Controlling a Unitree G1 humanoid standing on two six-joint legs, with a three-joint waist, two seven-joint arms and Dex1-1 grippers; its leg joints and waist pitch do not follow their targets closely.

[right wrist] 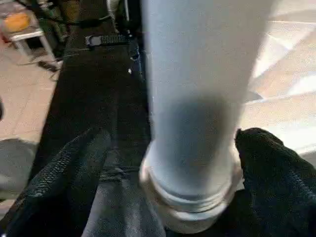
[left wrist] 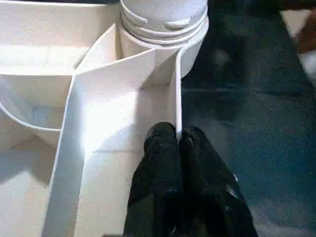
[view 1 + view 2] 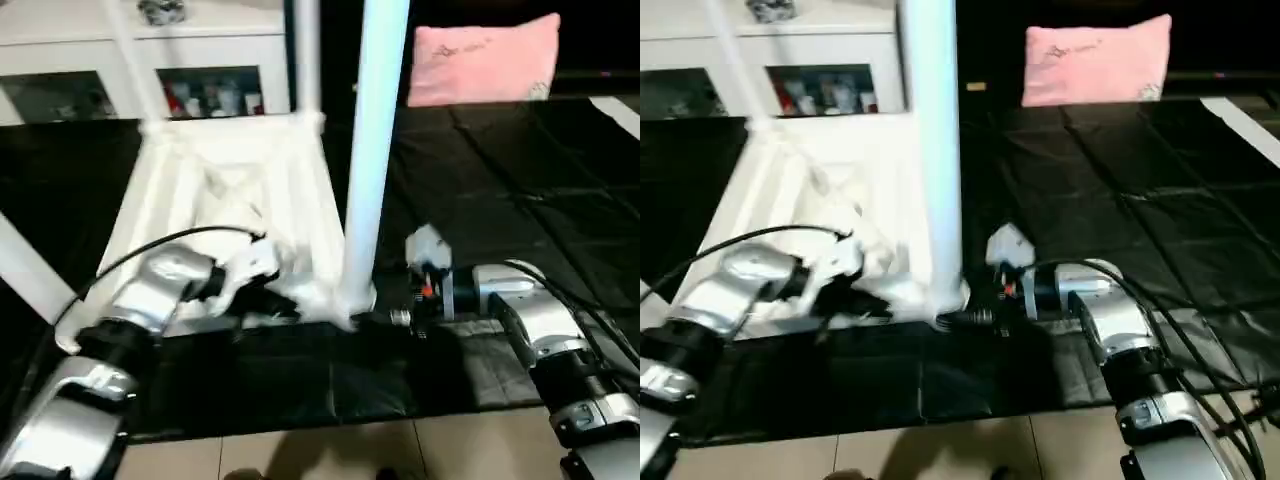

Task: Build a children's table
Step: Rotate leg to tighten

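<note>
While left gripper (image 2: 178, 140) pinches rib (image 2: 177, 94), right gripper (image 1: 170, 148) gapes.

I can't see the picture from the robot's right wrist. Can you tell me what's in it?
A thick white table leg stands upright in a round corner socket, right in front of the camera. The right gripper's two black fingers are spread wide open on either side of it, above a black mat.

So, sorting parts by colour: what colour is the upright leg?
White; the leg shows best in the right wrist view.
</note>
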